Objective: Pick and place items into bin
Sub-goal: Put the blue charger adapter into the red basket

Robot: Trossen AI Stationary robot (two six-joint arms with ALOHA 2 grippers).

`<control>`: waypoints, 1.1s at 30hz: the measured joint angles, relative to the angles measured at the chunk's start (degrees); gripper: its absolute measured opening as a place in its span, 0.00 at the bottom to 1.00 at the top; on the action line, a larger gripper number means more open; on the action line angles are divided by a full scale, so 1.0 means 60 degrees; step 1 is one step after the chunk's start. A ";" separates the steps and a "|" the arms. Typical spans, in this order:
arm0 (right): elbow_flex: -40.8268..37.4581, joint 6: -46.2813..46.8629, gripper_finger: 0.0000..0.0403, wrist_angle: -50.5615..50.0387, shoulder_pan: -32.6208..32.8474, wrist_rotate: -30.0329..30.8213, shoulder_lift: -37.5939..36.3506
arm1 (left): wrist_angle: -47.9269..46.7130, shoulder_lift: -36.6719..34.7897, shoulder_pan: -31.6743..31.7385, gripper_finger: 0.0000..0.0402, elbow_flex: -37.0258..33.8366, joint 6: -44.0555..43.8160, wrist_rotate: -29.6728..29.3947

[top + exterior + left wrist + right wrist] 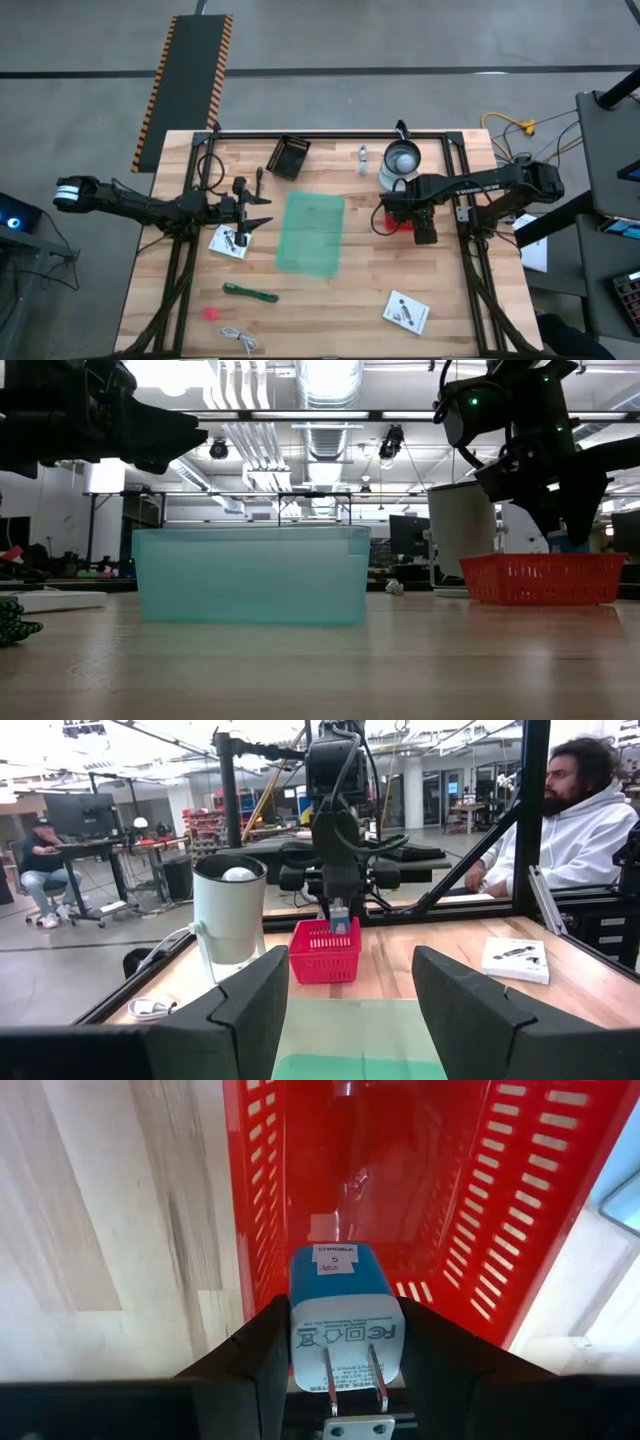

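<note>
R pincer point(340, 1365) grips blue-white charger plug point(345, 1325) above red basket point(520, 1230); L pincer point(350, 1010) wide, w/ green bin point(311, 232) beside it.

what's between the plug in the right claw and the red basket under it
Nothing visible. The right claw holds the white and blue plug adapter directly above the open red basket, whose floor looks bare below it. The left claw waits open across the table, over a white packet.

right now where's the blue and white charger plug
The charger plug is pinched in the right gripper, held just above the red basket on the table's right side, beside the white jug.
</note>
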 joint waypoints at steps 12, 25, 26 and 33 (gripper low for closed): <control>-0.0725 -0.0117 0.35 0.0707 -0.0004 -0.0004 0.0000 | 0.0002 -0.0011 0.0007 0.49 0.0000 0.0000 0.0000; -0.0904 -0.0073 0.35 0.0884 -0.0004 -0.0025 0.0000 | -0.0001 0.0018 0.0004 0.49 0.0011 -0.0003 0.0000; -0.0904 -0.0072 0.35 0.0885 -0.0004 -0.0025 0.0000 | -0.0001 0.0018 0.0004 0.49 0.0007 0.0000 0.0000; -0.0904 -0.0069 0.40 0.0911 -0.0004 -0.0025 0.0000 | -0.0001 0.0023 0.0004 0.49 0.0007 0.0000 0.0000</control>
